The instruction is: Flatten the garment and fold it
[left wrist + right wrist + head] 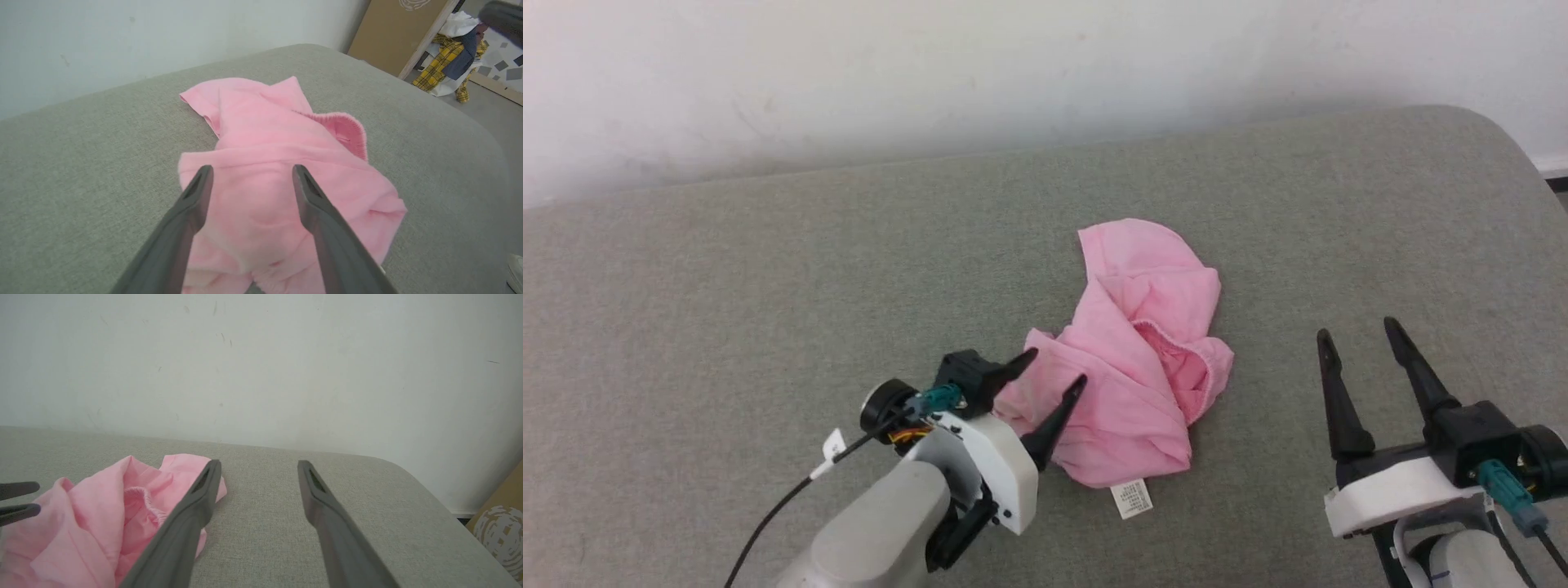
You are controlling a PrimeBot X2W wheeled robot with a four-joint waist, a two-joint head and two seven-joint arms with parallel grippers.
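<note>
Two grippers stand at the bottom of the head view, both with the fingers spread wide and nothing held between them. At the lower left, the left gripper (1058, 367) points up and to the right, and its two tips are over the lower left edge of the garment (1143, 359); whether they touch the cloth I cannot tell. In the left wrist view this gripper (252, 167) is also spread, with pink cloth (261, 134) showing between and beyond the fingers. At the lower right, the right gripper (1356, 328) points upward, well apart from the garment, over bare surface.

Just beside the left gripper, a small white care label (1132, 498) sticks out from the bottom edge of the garment. The garment is a crumpled pink heap, a little right of the centre of the frame, with folds lying over each other. Its gathered waistband (1188, 367) curves along the right side.

Under everything is a grey-green padded surface (768, 286). Behind it, across the top of the frame, is a pale wall (931, 65). In the upper right of the left wrist view there is a brown board (388, 32) and a pile of clothes (449, 61), partly yellow checked.
</note>
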